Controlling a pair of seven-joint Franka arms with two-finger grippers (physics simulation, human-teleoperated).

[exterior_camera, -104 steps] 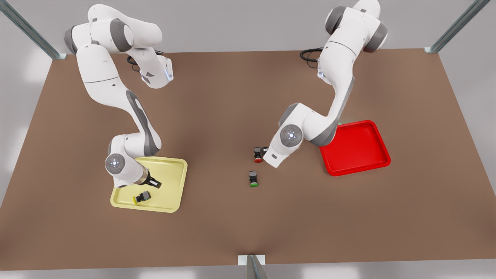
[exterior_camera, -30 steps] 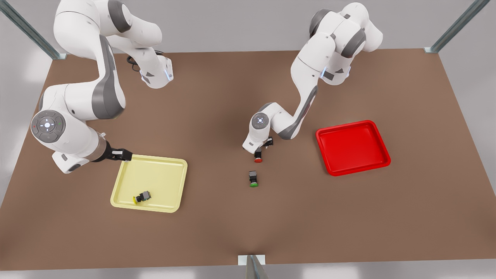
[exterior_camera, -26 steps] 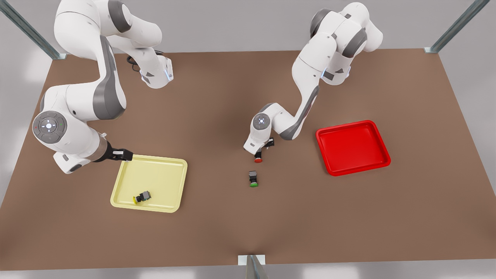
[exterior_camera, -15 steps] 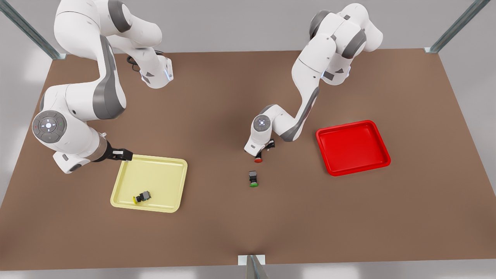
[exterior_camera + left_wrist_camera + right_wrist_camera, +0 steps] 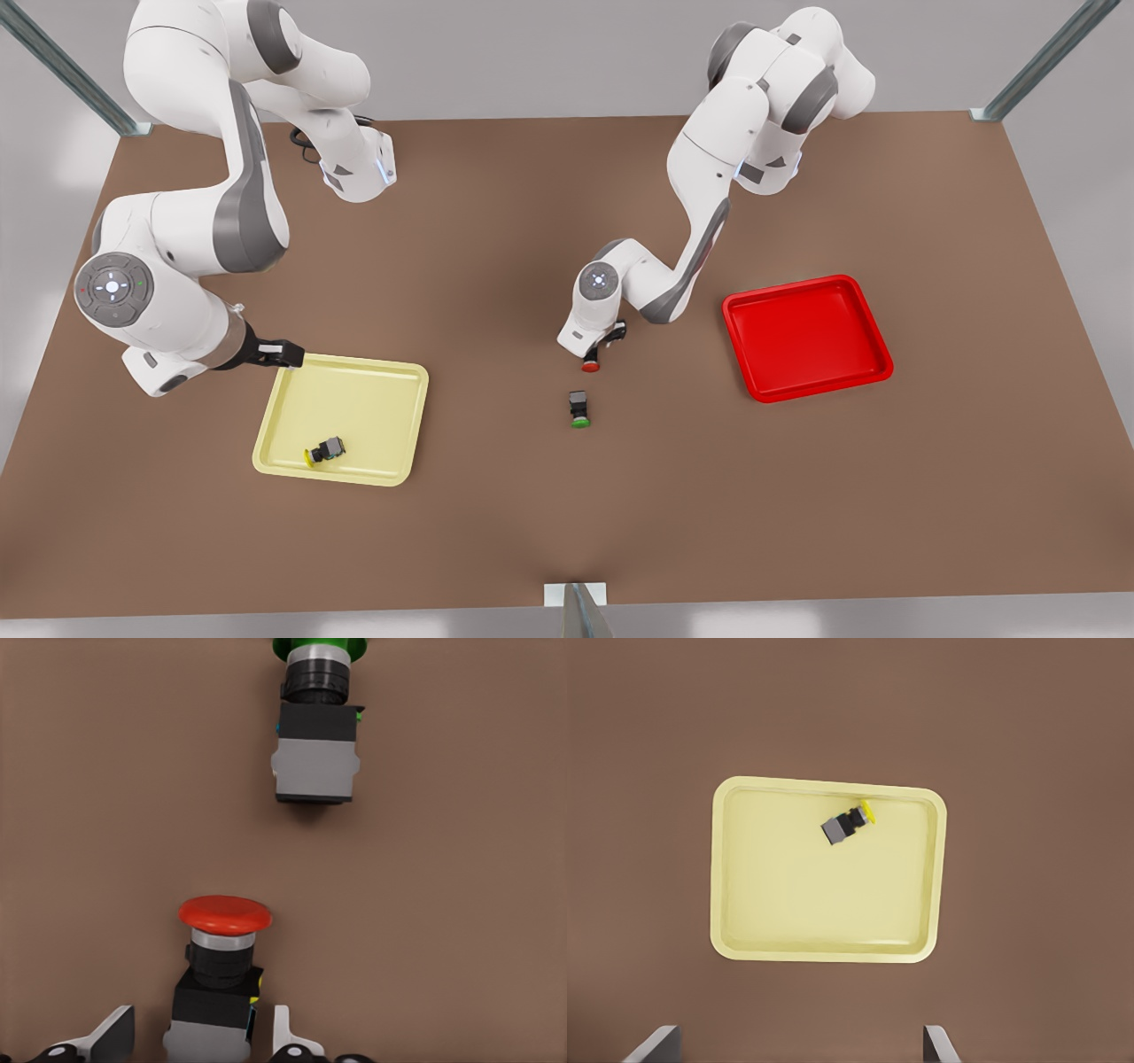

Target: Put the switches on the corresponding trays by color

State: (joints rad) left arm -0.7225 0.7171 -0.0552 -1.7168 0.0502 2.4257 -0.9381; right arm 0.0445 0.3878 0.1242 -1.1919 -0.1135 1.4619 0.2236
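Fingers (image 5: 113,1033) of our left gripper (image 5: 202,1041) straddle the red switch (image 5: 221,979), spread for grasping; our right gripper (image 5: 276,353), wide, waits above the yellow tray (image 5: 726,877).

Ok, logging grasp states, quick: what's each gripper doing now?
Left gripper: open, straddling the red switch.
Right gripper: open, empty, above the yellow tray.

Yellow-capped switch (image 5: 324,450) is lying on its side inside the pale yellow tray (image 5: 390,390), close to that tray's front rim. The red-capped switch (image 5: 591,361) and the green-capped switch (image 5: 579,409) both lie on their sides about midway between that tray and the bright red tray (image 5: 846,292), green one just in front of the red one. The red tray has nothing in it.
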